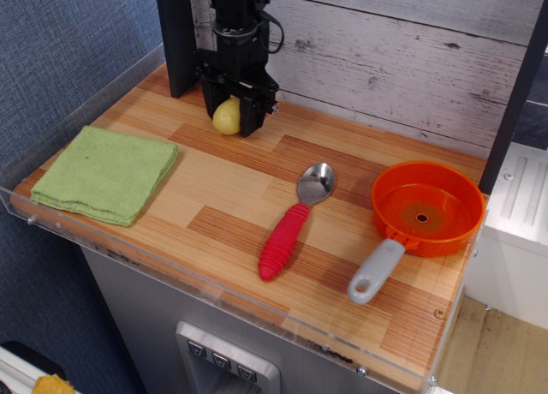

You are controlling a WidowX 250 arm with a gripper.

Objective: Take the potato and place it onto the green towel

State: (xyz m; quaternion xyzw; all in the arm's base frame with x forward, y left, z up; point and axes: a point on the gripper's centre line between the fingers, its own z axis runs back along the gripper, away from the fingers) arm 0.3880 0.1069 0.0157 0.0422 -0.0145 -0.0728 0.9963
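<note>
The pale-yellow potato (226, 118) sits on the wooden counter (257, 197) at the back left, near the wall. My black gripper (229, 120) has come down over it, with one finger on each side, and the jaws press against its sides. The potato still rests on the counter. The green towel (106, 172) lies flat at the front left, well apart from the gripper and with nothing on it.
A spoon with a red handle (291, 223) lies mid-counter. An orange pan with a grey handle (425, 211) sits at the right. A dark post (176, 38) stands just left of the gripper, and a wood-plank wall (385, 51) runs behind. A clear rim edges the counter.
</note>
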